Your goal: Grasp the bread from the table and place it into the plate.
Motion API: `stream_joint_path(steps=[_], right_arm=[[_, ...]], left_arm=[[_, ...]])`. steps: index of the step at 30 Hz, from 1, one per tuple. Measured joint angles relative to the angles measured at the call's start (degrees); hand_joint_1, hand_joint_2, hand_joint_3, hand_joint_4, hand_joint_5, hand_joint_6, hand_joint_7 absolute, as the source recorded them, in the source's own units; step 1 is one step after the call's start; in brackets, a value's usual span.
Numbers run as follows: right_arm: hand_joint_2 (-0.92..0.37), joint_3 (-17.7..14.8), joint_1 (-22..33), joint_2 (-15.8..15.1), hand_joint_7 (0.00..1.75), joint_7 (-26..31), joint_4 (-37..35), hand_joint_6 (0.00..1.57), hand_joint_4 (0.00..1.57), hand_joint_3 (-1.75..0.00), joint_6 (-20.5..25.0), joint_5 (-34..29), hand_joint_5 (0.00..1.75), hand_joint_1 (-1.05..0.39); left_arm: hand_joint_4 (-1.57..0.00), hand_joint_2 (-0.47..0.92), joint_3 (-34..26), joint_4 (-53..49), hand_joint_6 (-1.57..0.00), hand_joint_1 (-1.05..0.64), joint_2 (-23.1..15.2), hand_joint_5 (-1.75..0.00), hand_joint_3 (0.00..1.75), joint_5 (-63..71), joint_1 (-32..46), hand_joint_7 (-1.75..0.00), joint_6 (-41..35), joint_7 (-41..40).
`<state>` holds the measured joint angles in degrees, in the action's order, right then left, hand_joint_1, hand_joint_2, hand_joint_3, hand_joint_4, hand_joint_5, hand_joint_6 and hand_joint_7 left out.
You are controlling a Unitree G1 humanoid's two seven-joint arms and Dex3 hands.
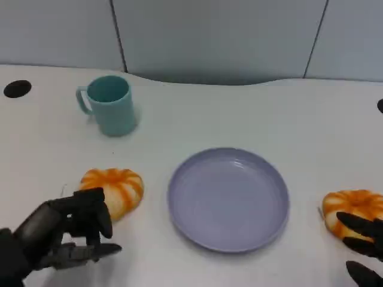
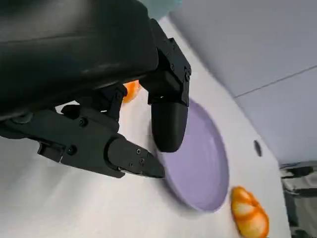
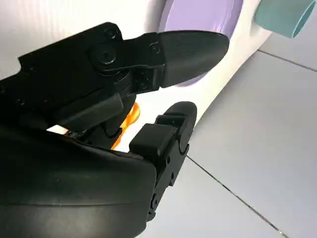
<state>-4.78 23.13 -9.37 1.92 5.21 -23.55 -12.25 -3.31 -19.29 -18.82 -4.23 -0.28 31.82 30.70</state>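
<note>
Two robot hands low: left robot hand (image 1: pixel 66 230) nearly shut beside bread (image 1: pixel 116 190); right robot hand (image 1: pixel 364 242) spread, empty.

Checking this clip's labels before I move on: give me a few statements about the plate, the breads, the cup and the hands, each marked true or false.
1. The plate holds nothing. True.
2. A bread lies on the table between the left hand and the cup. True.
3. The cup lies tipped on its side. False: it stands upright.
4. The right hand has lifted the other bread clear of the table. False: that bread rests on the table.
5. Both breads lie on the plate. False: they flank it.
</note>
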Motion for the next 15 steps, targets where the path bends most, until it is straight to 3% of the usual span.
stream_joint_path(steps=[2, 6, 7, 9, 11, 12, 13, 15], right_arm=[[-0.92, 0.08, -0.1, -0.01, 0.0, 0.06, -0.01, 0.77, 0.95, -0.36, 0.0, -0.71, 0.0, -0.39], [-0.92, 0.23, -0.43, 0.0, 0.0, 0.13, -0.13, 0.77, 0.94, -0.36, 0.0, -1.16, 0.0, -0.39], [-0.92, 0.23, -0.46, 0.0, 0.0, 0.17, -0.13, 0.78, 0.94, -0.36, 0.0, -1.3, 0.0, -0.39], [-0.92, 0.27, -0.47, 0.02, 0.0, 0.19, -0.16, 0.78, 0.94, -0.36, -0.01, -1.37, 0.0, -0.38], [-0.92, 0.36, -0.54, 0.03, 0.0, 0.2, -0.28, 0.78, 0.94, -0.36, -0.03, -1.37, 0.0, -0.38], [-0.92, 0.44, -0.6, 0.04, 0.0, 0.2, -0.33, 0.78, 0.94, -0.36, -0.03, -1.37, 0.0, -0.39], [-0.92, 0.48, -0.62, 0.05, 0.0, 0.25, -0.34, 0.78, 0.95, -0.36, -0.05, -1.36, 0.0, -0.39], [-0.92, 0.67, -0.74, 0.1, 0.01, 0.3, -0.35, 0.79, 0.95, -0.36, -0.08, -1.36, 0.01, -0.39]], left_arm=[[-0.73, 0.91, -0.35, -3.04, -0.51, -0.26, -0.03, -1.75, 0.03, 4.88, -1.58, -1.75, 7.65, -4.18], [-0.6, 0.91, -0.93, -3.37, -0.36, -0.38, -2.13, -1.75, 0.01, 22.11, -4.4, -1.73, 16.01, -17.03], [-0.55, 0.91, -0.98, -3.15, -0.4, -0.44, -3.21, -1.57, 0.01, 27.04, -5.11, -1.41, 17.11, -20.63], [-0.52, 0.92, -0.96, -1.72, -0.53, -0.5, -5.49, -1.35, 0.0, 35.62, -6.24, -0.93, 17.79, -26.56], [-0.44, 0.91, -0.47, -0.29, -0.51, -0.54, -7.58, -1.21, 0.0, 41.71, -7.2, -0.7, 17.85, -31.22], [-0.33, 0.9, 0.01, 0.0, -0.45, -0.59, -8.32, -0.96, 0.0, 43.15, -7.62, -0.41, 17.83, -32.92], [-0.28, 0.89, 0.6, 0.87, -0.42, -0.63, -8.8, -0.81, 0.0, 44.6, -7.81, -0.24, 16.76, -33.43], [-0.18, 0.89, 2.56, 3.94, -0.36, -0.69, -9.5, -0.64, 0.0, 48.01, -8.08, -0.06, 12.38, -32.91]])
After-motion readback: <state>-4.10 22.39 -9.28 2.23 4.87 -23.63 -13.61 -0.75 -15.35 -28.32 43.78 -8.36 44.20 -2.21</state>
